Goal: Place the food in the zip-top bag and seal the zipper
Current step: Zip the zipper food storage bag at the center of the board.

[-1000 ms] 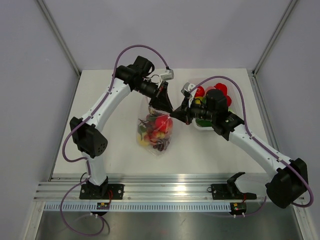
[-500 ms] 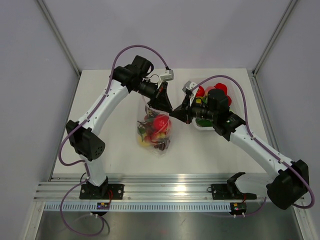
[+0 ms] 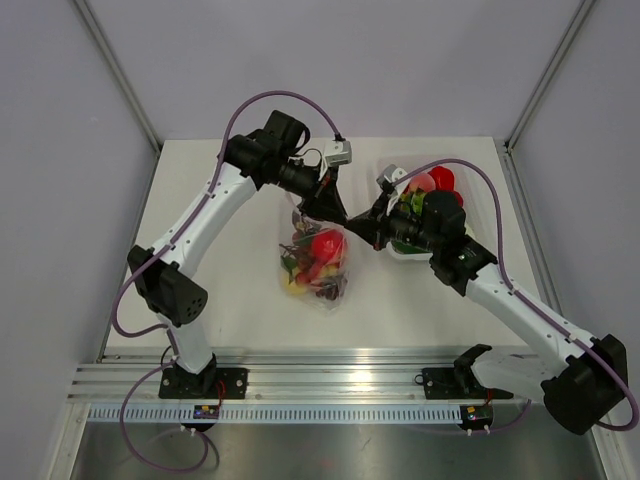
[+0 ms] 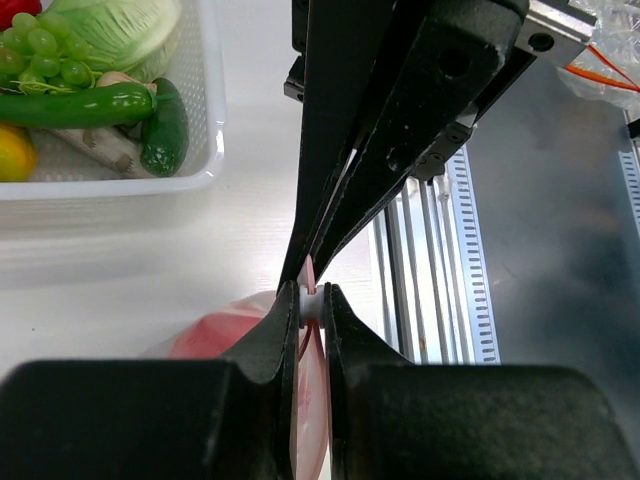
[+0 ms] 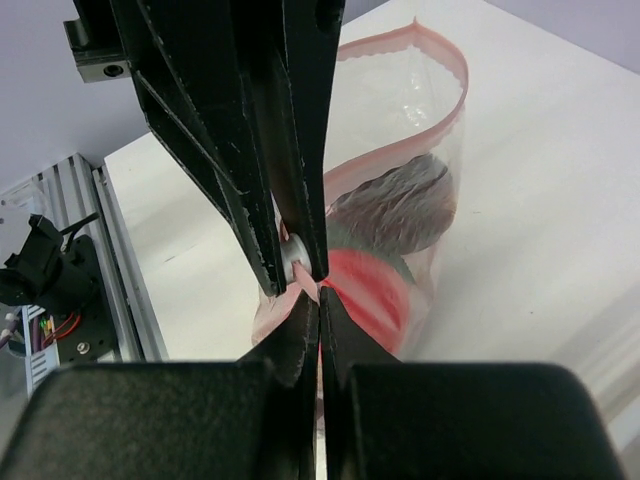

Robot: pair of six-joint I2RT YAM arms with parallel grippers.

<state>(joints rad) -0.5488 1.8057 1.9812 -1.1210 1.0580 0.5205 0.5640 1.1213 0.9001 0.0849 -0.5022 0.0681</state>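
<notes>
My left pincer (image 4: 310, 303) and right pincer (image 5: 320, 292) meet tip to tip, both pinched narrow on the zipper (image 5: 390, 38). Below them is the zip-top bag (image 3: 315, 262), mid-table, with food (image 3: 322, 245) inside. The basket (image 3: 408, 254) crowds my right, and open table (image 3: 220, 290) lies to my left.

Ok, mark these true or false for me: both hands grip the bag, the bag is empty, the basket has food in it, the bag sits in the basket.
1. Both hands grip the bag: true. The left hand and the right hand are each shut on its top edge.
2. The bag is empty: false. It holds a red piece and a yellow piece, among others.
3. The basket has food in it: true. It holds lettuce, green grapes and a cucumber.
4. The bag sits in the basket: false. It is over the table, beside the basket.
</notes>
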